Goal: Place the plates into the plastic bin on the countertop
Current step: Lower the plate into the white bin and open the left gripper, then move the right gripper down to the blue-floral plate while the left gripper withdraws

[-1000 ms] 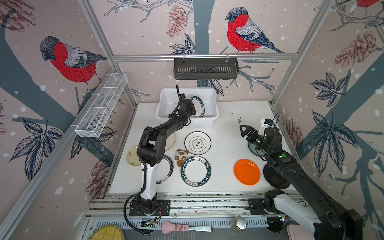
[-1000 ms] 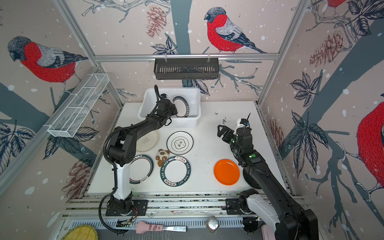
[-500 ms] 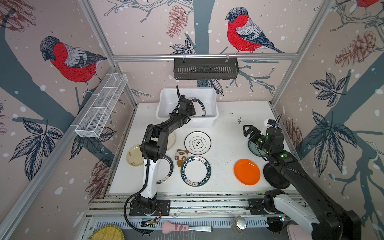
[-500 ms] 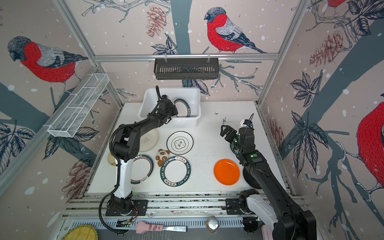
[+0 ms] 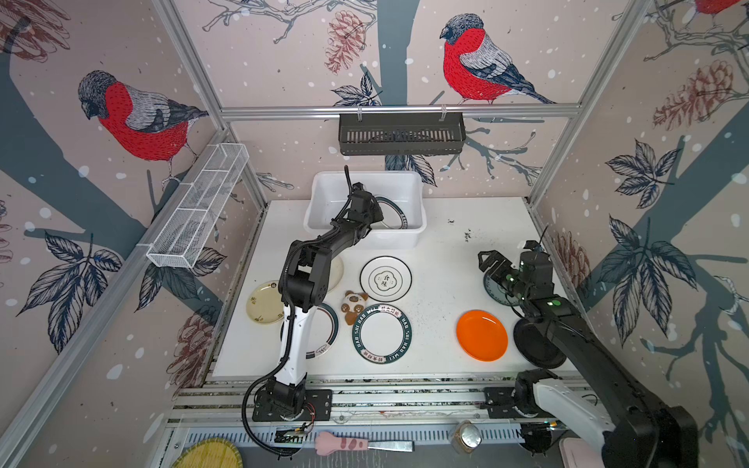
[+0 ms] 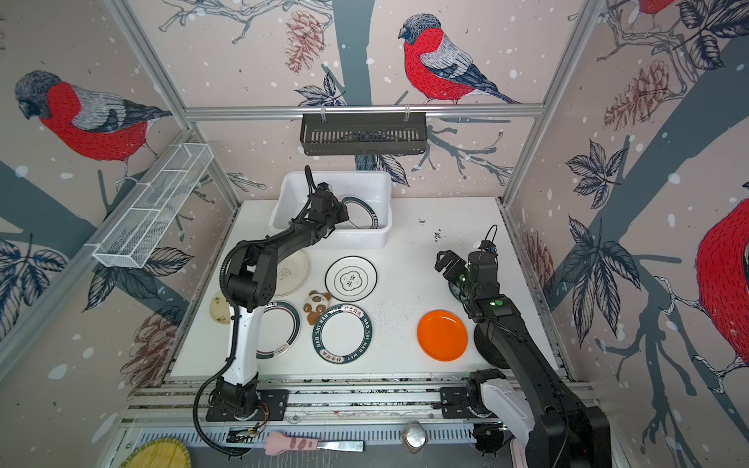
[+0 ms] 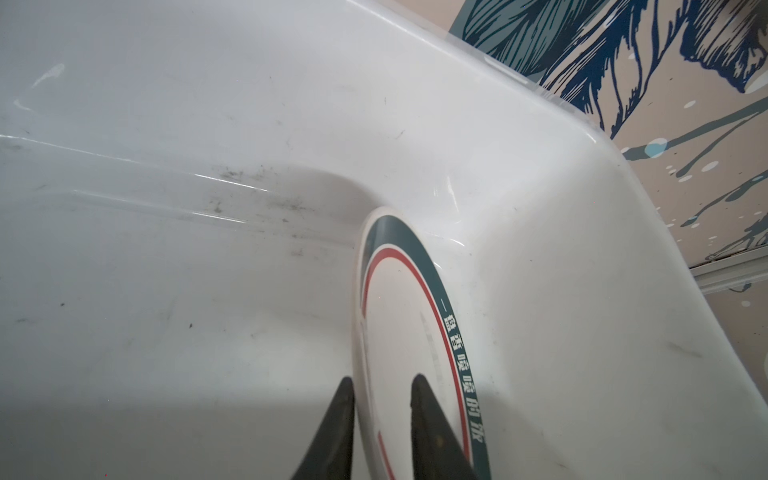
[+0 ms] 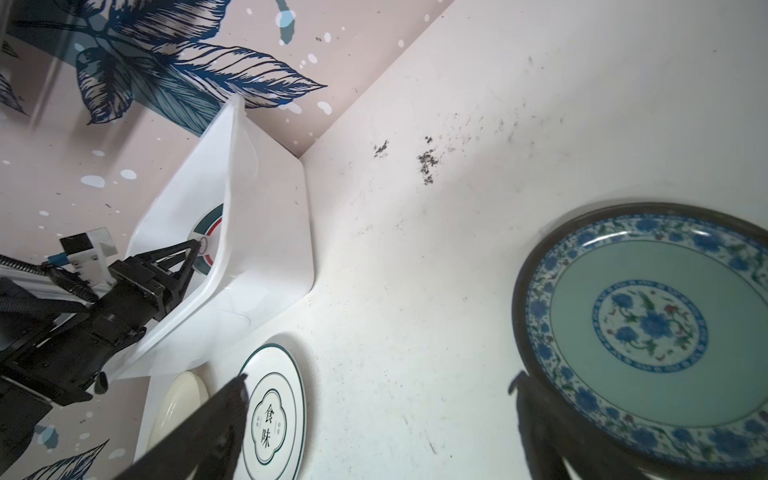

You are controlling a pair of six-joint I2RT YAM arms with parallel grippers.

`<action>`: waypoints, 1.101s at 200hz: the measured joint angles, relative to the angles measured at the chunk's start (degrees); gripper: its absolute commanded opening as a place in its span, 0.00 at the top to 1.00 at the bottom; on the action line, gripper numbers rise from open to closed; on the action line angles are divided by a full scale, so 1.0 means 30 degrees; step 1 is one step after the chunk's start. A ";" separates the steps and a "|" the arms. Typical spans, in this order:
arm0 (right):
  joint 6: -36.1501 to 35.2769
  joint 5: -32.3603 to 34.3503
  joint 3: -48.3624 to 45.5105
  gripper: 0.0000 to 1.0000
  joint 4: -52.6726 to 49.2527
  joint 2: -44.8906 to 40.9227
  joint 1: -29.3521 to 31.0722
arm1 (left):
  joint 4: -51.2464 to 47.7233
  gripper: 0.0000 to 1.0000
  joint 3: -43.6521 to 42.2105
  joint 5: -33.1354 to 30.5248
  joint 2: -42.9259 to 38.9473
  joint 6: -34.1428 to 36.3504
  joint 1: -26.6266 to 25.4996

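Counting plates in both top views gives nine: one inside the plastic bin (image 5: 399, 244) and eight flat on the bench (image 5: 441, 247).

On the bench:
- one cream plate (image 5: 337, 271), partly under the left arm
- one small yellowish plate (image 5: 264, 303)
- one white plate with centre characters (image 5: 385, 278)
- one green-rimmed plate (image 5: 322, 330), half hidden by the left arm
- one lettered green-rimmed plate (image 5: 381, 333)
- one orange plate (image 5: 481, 335)
- one black plate (image 5: 529, 344), partly under the right arm
- one blue-green patterned plate (image 8: 652, 328)

Other items: one panda toy (image 5: 354, 304) among the middle plates, touching the lettered plate's rim. One dark slotted basket (image 5: 401, 133) hangs on the back rail. One white wire mesh tray (image 5: 198, 210) hangs on the left rail.

Left tool (image 7: 381, 378): reaches down into the bin's right half. Its fingers are narrowly apart and sit astride the rim of the binned green-rimmed plate (image 5: 395, 214). Cannot tell whether they press on the rim. This plate stands on edge, tilted, close to a rounded corner of the bin.

Right tool (image 8: 379, 378): fingers spread wide, with only bare speckled bench between them. The patterned plate lies just beside one finger, outside the gap. Contact cannot be told. The orange and black plates lie nearer the front edge, apart from this tool.
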 measured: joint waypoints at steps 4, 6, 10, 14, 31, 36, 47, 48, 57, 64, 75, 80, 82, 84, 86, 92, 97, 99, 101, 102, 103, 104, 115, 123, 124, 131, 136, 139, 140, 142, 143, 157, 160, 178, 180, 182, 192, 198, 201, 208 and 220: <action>0.0146 -0.0007 -0.0051 0.00 -0.0058 0.0000 -0.0087 | -0.0036 0.74 0.0051 0.0015 0.0029 0.0029 0.0000; 0.0240 -0.0007 -0.0066 0.01 -0.0087 -0.0007 -0.0117 | -0.0066 0.74 0.0080 0.0029 0.0051 0.0073 0.0000; 0.0270 -0.0029 -0.0124 0.00 -0.0124 -0.0015 -0.0197 | -0.0095 0.73 0.0124 0.0058 0.0066 0.0131 0.0000; 0.0270 -0.0073 -0.0175 0.01 -0.0168 -0.0022 -0.0270 | -0.0131 0.72 0.0175 0.0073 0.0095 0.0124 0.0000; 0.0306 -0.0240 -0.0372 0.01 -0.0248 -0.0073 -0.0495 | -0.0240 0.57 0.0335 0.0102 0.0131 0.0160 0.0000; 0.0321 -0.0321 -0.0386 0.01 -0.0270 -0.0087 -0.0546 | -0.0284 0.53 0.0386 0.0160 0.0131 0.0189 0.0000; 0.0321 -0.0444 -0.0401 0.01 -0.0255 -0.0109 -0.0627 | -0.0284 0.41 0.0437 0.0197 0.0131 0.0299 0.0000; 0.0321 -0.0452 -0.0401 0.01 -0.0255 -0.0109 -0.0641 | -0.0277 0.40 0.0437 0.0204 0.0131 0.0306 0.0000; 0.0313 -0.0532 -0.0401 0.01 -0.0255 -0.0124 -0.0699 | -0.0262 0.32 0.0459 0.0401 0.0131 0.0335 0.0000; 0.0299 -0.0583 -0.0393 0.01 -0.0270 -0.0124 -0.0721 | -0.0270 0.27 0.0459 0.0415 0.0131 0.0437 0.0000; 0.0189 -0.0648 -0.0284 0.01 -0.0444 -0.0102 -0.0743 | -0.0270 0.21 0.0444 0.0423 0.0131 0.0437 0.0000; 0.0131 -0.0648 -0.0189 0.01 -0.0568 -0.0058 -0.0743 | -0.0255 0.19 0.0430 0.0423 0.0109 0.0452 0.0000; 0.0080 -0.0656 -0.0138 0.01 -0.0634 -0.0036 -0.0743 | -0.0255 0.18 0.0423 0.0423 0.0102 0.0452 0.0000; 0.0036 -0.0656 -0.0087 0.01 -0.0685 -0.0007 -0.0750 | -0.0262 0.16 0.0408 0.0423 0.0087 0.0452 0.0000; -0.0015 -0.0663 -0.0029 0.01 -0.0736 0.0029 -0.0758 | -0.0255 0.14 0.0393 0.0423 0.0080 0.0452 0.0000; -0.0270 -0.0670 0.0146 0.01 -0.0852 0.0146 -0.0794 | -0.0270 0.10 0.0350 0.0423 0.0015 0.0481 0.0000; -0.0321 -0.0670 0.0291 0.01 -0.0962 0.0233 -0.0823 | -0.0270 0.06 0.0313 0.0423 -0.0036 0.0481 0.0000; -0.0386 -0.0678 0.0357 0.01 -0.1027 0.0277 -0.0831 | -0.0262 0.04 0.0291 0.0423 -0.0066 0.0495 0.0000; -0.0459 -0.0685 0.0423 0.01 -0.1107 0.0306 -0.0838 | -0.0262 0.03 0.0270 0.0423 -0.0102 0.0481 0.0000; -0.0488 -0.0685 0.0444 0.01 -0.1122 0.0321 -0.0838 | -0.0262 0.03 0.0262 0.0423 -0.0109 0.0481 0.0000; -0.0539 -0.0670 0.0488 0.01 -0.1151 0.0342 -0.0838 | -0.0262 0.03 0.0248 0.0423 -0.0124 0.0481 0.0000; -0.0576 -0.0670 0.0510 0.01 -0.1180 0.0357 -0.0838 | -0.0262 0.03 0.0233 0.0430 -0.0153 0.0488 0.0000; -0.0947 -0.0685 0.0867 0.01 -0.1574 0.0503 -0.0852 | -0.0233 0.03 0.0058 0.0430 -0.0401 0.0481 0.0000; -0.1311 -0.0670 0.1107 0.01 -0.1872 0.0561 -0.0852 | -0.0204 0.03 -0.0153 0.0437 -0.0648 0.0517 0.0000; -0.1341 -0.0663 0.1144 0.01 -0.1916 0.0568 -0.0852 | -0.0204 0.03 -0.0175 0.0437 -0.0678 0.0532 0.0000; -0.1523 -0.0605 0.1304 0.01 -0.2135 0.0568 -0.0845 | -0.0036 0.03 -0.0495 0.0430 -0.0947 0.0612 0.0000; -0.1778 -0.0481 0.1392 0.01 -0.2280 0.0568 -0.0831 | 0.0160 0.03 -0.0794 0.0430 -0.1180 0.0619 -0.0007; -0.1785 -0.0430 0.1428 0.01 -0.2353 0.0568 -0.0809 | 0.0233 0.03 -0.0991 0.0430 -0.1319 0.0612 -0.0015; -0.1800 -0.0401 0.1450 0.01 -0.2390 0.0561 -0.0816 | 0.0277 0.03 -0.1078 0.0430 -0.1399 0.0619 -0.0015; -0.1814 -0.0386 0.1472 0.01 -0.2441 0.0561 -0.0809 | 0.0321 0.03 -0.1217 0.0430 -0.1494 0.0619 -0.0015; -0.1843 -0.0350 0.1494 0.01 -0.2506 0.0561 -0.0809 | 0.0335 0.03 -0.1260 0.0430 -0.1530 0.0612 -0.0022; -0.2273 -0.0015 0.1559 0.01 -0.3016 0.0525 -0.0743 | 0.0816 0.03 -0.2259 0.0393 -0.2266 0.0619 -0.0051; -0.2266 0.0015 0.1559 0.00 -0.3096 0.0525 -0.0721 | 0.0874 0.03 -0.2426 0.0379 -0.2397 0.0627 -0.0058; -0.2528 0.0117 0.1581 0.01 -0.3512 0.0525 -0.0525 | 0.1231 0.02 -0.3242 0.0262 -0.3126 0.0670 -0.0102; -0.2579 0.0138 0.1596 0.01 -0.3570 0.0525 -0.0481 | 0.1268 0.03 -0.3330 0.0262 -0.3213 0.0699 -0.0109; -0.2645 0.0153 0.1596 0.01 -0.3628 0.0525 -0.0437 | 0.1319 0.03 -0.3410 0.0255 -0.3300 0.0729 -0.0109; -0.2718 0.0153 0.1632 0.01 -0.3810 0.0503 -0.0073 | 0.1552 0.03 -0.3876 0.0160 -0.3738 0.0896 -0.0138; -0.2769 0.0226 0.1647 0.01 -0.3854 0.0481 0.0153 | 0.1698 0.03 -0.4189 0.0051 -0.4044 0.0925 -0.0146; -0.2769 0.0299 0.1668 0.01 -0.3927 0.0481 0.0299 | 0.1770 0.03 -0.4328 0.0022 -0.4175 0.0925 -0.0153; -0.2776 0.0423 0.1683 0.01 -0.4007 0.0488 0.0590 | 0.1894 0.03 -0.4641 0.0000 -0.4510 0.0925 -0.0160; -0.2783 0.0532 0.1690 0.01 -0.4211 0.0597 0.1005 | 0.2047 0.03 -0.5115 -0.0015 -0.5049 0.0933 -0.0189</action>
